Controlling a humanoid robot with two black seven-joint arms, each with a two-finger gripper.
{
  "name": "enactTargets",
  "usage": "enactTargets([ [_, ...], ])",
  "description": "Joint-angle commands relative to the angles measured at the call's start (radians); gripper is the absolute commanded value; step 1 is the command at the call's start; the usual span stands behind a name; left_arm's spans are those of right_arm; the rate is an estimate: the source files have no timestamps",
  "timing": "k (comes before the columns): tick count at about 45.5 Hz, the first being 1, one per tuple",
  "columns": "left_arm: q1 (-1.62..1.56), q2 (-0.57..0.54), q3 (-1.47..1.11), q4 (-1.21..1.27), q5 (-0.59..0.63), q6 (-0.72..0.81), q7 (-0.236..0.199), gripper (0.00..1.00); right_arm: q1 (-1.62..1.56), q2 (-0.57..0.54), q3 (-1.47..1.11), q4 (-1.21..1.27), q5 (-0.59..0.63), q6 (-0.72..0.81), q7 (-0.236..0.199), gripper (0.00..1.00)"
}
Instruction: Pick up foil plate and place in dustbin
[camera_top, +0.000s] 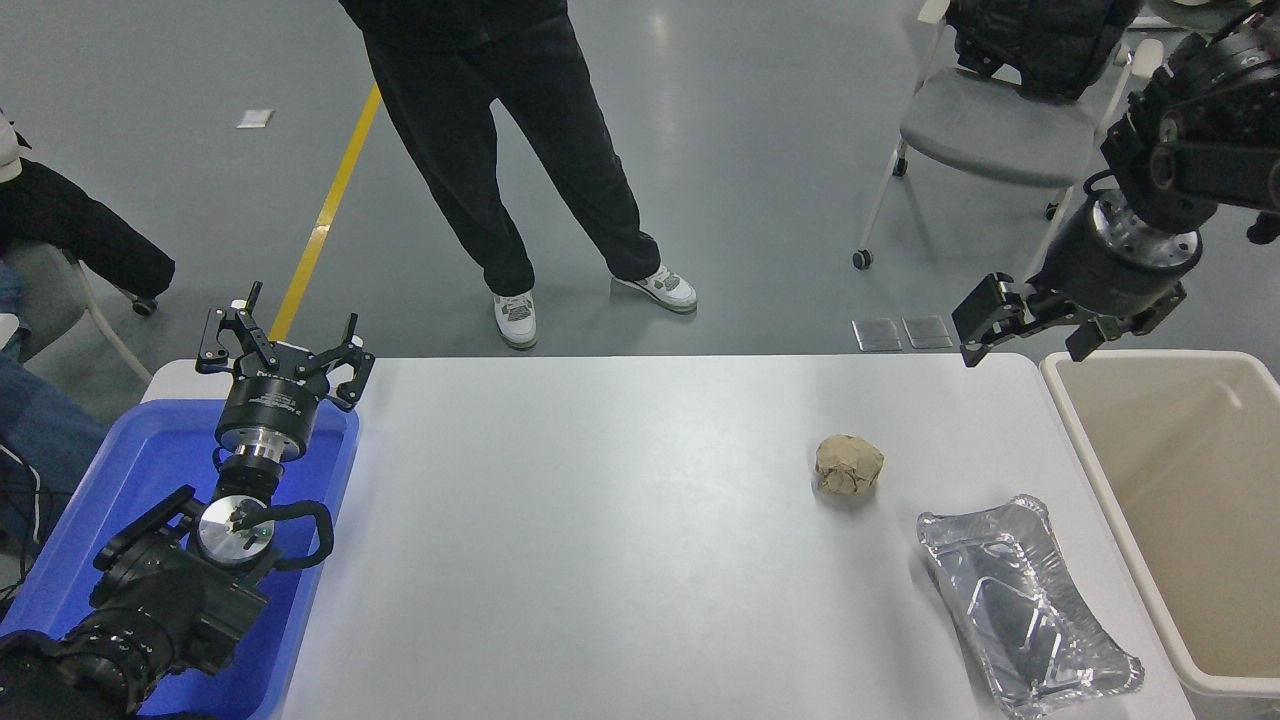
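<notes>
1. Where the white surface (620, 520) nears its right edge, the foil plate (1027, 606) lies flat at the near corner, just beside the dustbin (1100, 480).
2. A tan paper ball (849, 464) sits apart from the plate, farther in.
3. The right gripper (1030, 328) hangs above the far right corner, jaws wide and holding nothing.
4. The left gripper (283, 352) is parked over a blue tub (90, 520), jaws spread.
5. Beyond lies grey floor with a yellow line (325, 215), a person's legs (520, 150) and a wheeled chair (985, 125).
</notes>
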Motion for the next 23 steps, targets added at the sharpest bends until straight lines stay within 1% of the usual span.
enactTargets([
  [1, 0.0, 0.0, 0.001, 0.0, 0.0, 0.0, 0.0, 0.99, -0.085, -0.14, -0.012, -0.011, -0.036, 0.0, -0.001, 1.0],
  [6, 0.0, 0.001, 0.001, 0.0, 0.0, 0.0, 0.0, 0.99, -0.12, -0.174, -0.006, -0.023, -0.06, 0.0, -0.001, 1.0],
  [10, 0.001, 0.0, 0.001, 0.0, 0.0, 0.0, 0.001, 0.99, -0.157, -0.178, 0.005, -0.052, -0.142, 0.0, -0.001, 1.0],
  [13, 0.0, 0.0, 0.001, 0.0, 0.0, 0.0, 0.001, 0.99, -0.192, -0.18, 0.036, -0.072, -0.22, 0.0, -0.001, 1.0],
  [14, 0.001, 0.001, 0.001, 0.0, 0.0, 0.002, 0.0, 0.99, -0.235, -0.181, 0.094, -0.089, -0.296, 0.0, -0.001, 1.0],
  [19, 0.0, 0.001, 0.001, 0.0, 0.0, 0.002, 0.0, 0.99, -0.31, -0.217, 0.234, -0.095, -0.457, 0.0, -0.002, 1.0],
  [23, 0.001, 0.001, 0.001, 0.0, 0.0, 0.002, 0.001, 0.99, -0.381, -0.247, 0.338, -0.097, -0.547, 0.0, -0.004, 1.0],
])
